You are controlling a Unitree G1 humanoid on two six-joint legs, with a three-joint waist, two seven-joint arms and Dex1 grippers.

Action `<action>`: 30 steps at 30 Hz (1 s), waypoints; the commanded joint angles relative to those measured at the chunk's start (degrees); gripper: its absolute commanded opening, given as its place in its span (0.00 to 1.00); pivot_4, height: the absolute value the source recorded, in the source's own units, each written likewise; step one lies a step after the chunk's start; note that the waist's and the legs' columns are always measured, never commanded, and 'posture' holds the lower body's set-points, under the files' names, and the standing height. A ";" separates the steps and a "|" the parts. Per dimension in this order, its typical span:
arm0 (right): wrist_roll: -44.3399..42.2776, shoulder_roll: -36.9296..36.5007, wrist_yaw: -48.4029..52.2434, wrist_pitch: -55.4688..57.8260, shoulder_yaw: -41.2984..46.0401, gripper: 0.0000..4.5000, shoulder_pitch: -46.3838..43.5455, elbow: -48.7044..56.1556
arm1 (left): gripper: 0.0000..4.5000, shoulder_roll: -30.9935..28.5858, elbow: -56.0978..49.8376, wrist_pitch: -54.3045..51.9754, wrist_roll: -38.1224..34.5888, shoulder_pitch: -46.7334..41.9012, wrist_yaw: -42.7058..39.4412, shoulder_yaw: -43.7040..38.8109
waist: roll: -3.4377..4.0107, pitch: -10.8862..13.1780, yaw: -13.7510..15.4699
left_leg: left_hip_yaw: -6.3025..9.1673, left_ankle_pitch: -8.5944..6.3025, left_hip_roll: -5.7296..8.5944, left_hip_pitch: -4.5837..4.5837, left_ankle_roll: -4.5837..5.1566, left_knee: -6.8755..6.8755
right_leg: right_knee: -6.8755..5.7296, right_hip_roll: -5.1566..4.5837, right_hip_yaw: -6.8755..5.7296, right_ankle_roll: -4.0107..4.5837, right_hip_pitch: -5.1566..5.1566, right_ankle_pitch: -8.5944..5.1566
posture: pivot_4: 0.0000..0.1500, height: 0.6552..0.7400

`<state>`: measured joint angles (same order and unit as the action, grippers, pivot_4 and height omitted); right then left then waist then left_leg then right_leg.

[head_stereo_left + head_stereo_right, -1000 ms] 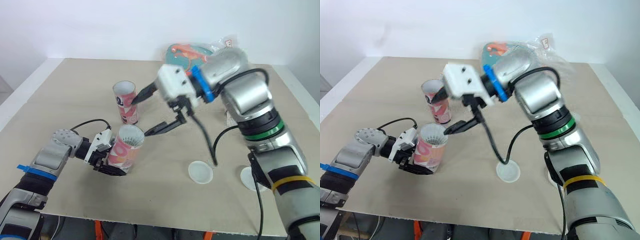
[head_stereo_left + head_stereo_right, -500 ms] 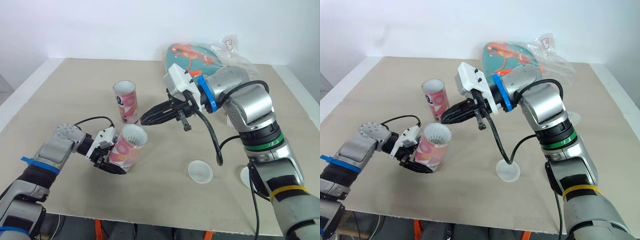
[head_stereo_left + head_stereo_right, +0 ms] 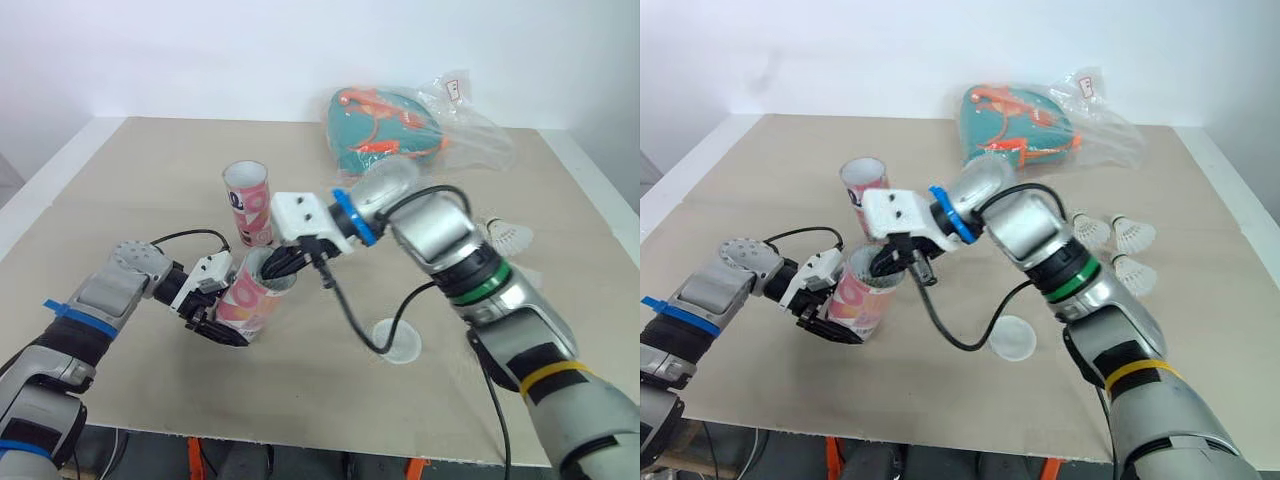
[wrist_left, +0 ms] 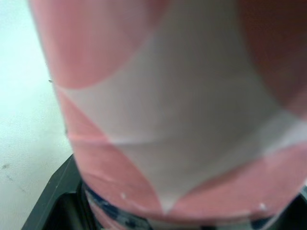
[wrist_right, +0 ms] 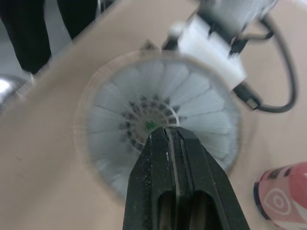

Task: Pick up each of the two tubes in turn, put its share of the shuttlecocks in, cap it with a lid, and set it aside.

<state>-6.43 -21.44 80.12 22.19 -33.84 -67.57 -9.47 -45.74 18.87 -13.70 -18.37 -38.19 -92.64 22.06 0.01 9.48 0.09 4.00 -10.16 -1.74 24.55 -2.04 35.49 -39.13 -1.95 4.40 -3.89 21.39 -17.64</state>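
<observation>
Two tubes matter here. The tilted tube (image 3: 245,300) sits in the lower left of the head view, clamped near its base by the left pincer (image 3: 215,310), whose black fingers are closed against its sides. The second tube (image 3: 250,205) stands upright on the desk (image 3: 130,170) just behind it, toward the upper left.

The right pincer (image 3: 275,268) is at the tilted tube's mouth. Its fingers are pressed together with nothing between them, and the tips rest on the feathers of a shuttlecock (image 5: 158,115) seated inside.

The main risk is a push that lands off-centre, since closed tips bearing on the skirt could bend feathers or wedge the shuttlecock crooked. A hard push could also slide the tube through the left grip, because it is held low and leaning.

On the way out, the right wrist could clip the rim or knock over the upright tube close by.

Three loose shuttlecocks (image 3: 1130,232) wait at the right, and a lid (image 3: 398,340) lies at lower centre, under the dangling cable (image 3: 350,320), which could drag it.
</observation>
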 commanded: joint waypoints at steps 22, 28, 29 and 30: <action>-16.18 -4.25 12.38 -0.07 8.24 0.02 -6.96 -5.22 | 0.67 3.16 -0.81 -0.37 1.51 2.69 0.91 -3.74 | -0.16 0.13 0.39 | 0.12 0.11 -0.04 -0.04 -0.18 0.01 | 0.01 0.04 -0.08 0.32 -0.07 0.22 | 1.00 1.00; -16.53 -13.68 12.38 -1.66 10.32 0.02 -5.60 -4.32 | 0.67 4.79 -4.60 -1.65 -0.80 2.91 1.68 -6.89 | -0.24 0.27 0.04 | 0.08 0.11 -0.02 0.05 -0.17 -0.01 | 0.06 0.01 -0.05 0.31 -0.03 0.24 | 1.00 1.00; -16.40 -15.06 12.23 -1.02 11.50 0.02 -4.86 -3.60 | 0.67 5.22 -5.46 -1.47 -1.10 2.98 1.99 -7.44 | -0.32 0.37 0.00 | 0.09 0.11 -0.05 0.10 -0.17 -0.01 | 0.06 0.05 -0.05 0.33 0.03 0.23 | 1.00 1.00; -16.22 -17.06 11.42 -0.74 12.88 0.02 -3.46 -2.44 | 0.67 5.88 -6.36 -1.28 -1.60 2.93 2.57 -8.20 | -0.38 0.44 -0.10 | 0.09 0.11 -0.08 0.19 -0.17 -0.01 | 0.05 0.08 -0.05 0.35 0.14 0.24 | 1.00 1.00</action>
<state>-22.78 -36.27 89.88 21.37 -24.59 -71.50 -14.30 -39.67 14.89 -15.18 -18.39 -35.07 -90.65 16.57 -0.37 9.92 0.00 4.10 -10.05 -1.84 24.86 -2.21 35.47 -39.08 -1.86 4.34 -3.53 21.66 -17.40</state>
